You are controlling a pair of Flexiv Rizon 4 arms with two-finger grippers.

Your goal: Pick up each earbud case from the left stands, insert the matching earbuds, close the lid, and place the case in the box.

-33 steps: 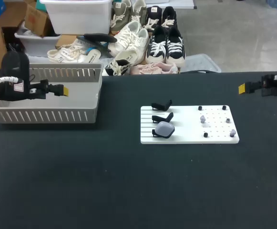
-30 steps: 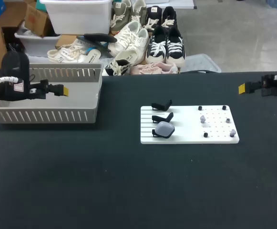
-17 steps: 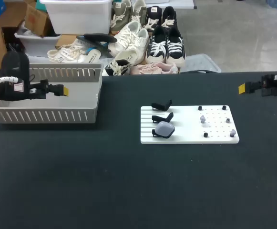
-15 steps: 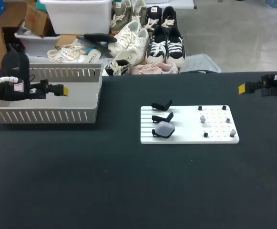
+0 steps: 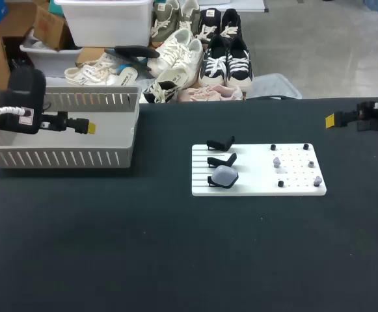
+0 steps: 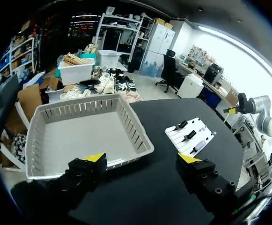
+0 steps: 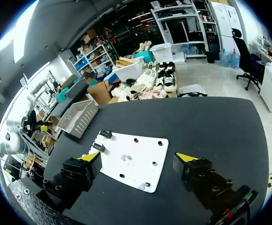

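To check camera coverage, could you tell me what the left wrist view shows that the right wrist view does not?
Only the left wrist view shows the bare floor of the grey basket and the pale earbud case. Both wrist views show the dark pegs on the white board. Both show basket and board; the left end effector and right end effector are open.

Both open: left tool (image 6: 141, 158), right tool (image 7: 137, 157).
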